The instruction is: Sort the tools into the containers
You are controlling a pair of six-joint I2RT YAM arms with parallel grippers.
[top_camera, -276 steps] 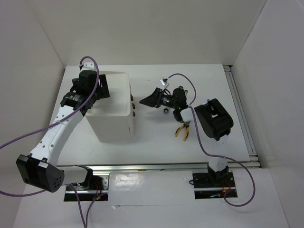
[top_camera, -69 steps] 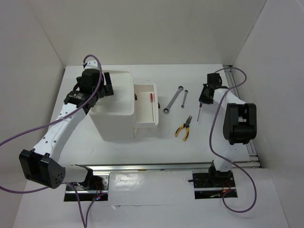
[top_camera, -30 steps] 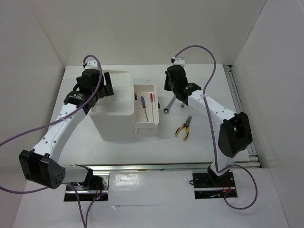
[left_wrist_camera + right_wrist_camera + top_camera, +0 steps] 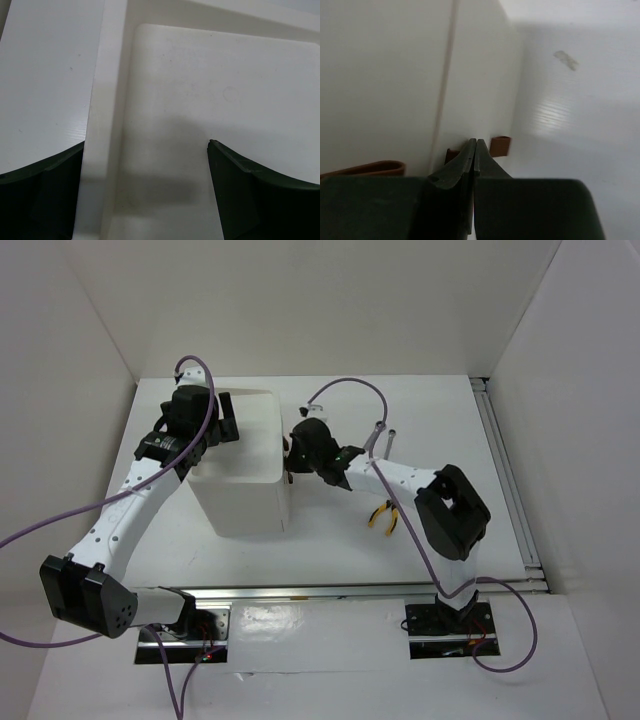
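Pliers | lying right of the box, apart from it | judged stiff, steel-heavy, grippy handles; to be taken across both handles near the pivot | right gripper clenched empty beside a box knob | left gripper spread above box top

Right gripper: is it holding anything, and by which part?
Nothing. The right gripper is shut with nothing between its fingers, beside a brown knob of the white box. The left gripper is open, empty.

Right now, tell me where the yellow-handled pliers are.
In the top view, the yellow-handled pliers lie on the table right of centre. They are partly hidden under the right arm and sit well to the right of the white box.
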